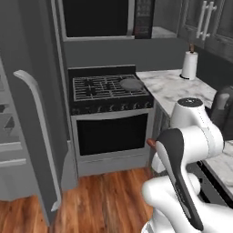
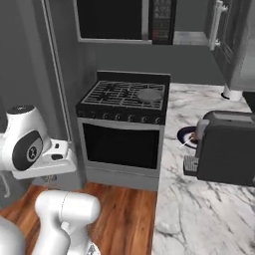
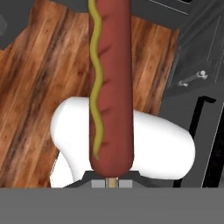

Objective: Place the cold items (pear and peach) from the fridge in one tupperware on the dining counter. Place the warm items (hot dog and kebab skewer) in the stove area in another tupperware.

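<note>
In the hand view a reddish-brown hot dog (image 3: 111,87) with a wavy line of mustard runs from my gripper (image 3: 112,183) up the frame. The gripper is shut on its near end, above the wooden floor. The same hot dog's red tip (image 1: 150,143) pokes out beside my folded arm in the left base view. On the marble counter, a dark-rimmed plate (image 2: 185,133) sits partly behind a dark appliance, with a thin stick on it. I cannot tell what the stick carries.
The black stove (image 1: 109,89) with a grey pan (image 1: 131,84) stands ahead. The fridge door (image 1: 32,136) is open at the left. A paper towel roll (image 1: 189,65) and the dark appliance (image 2: 229,147) stand on the marble counter (image 2: 199,209) at the right.
</note>
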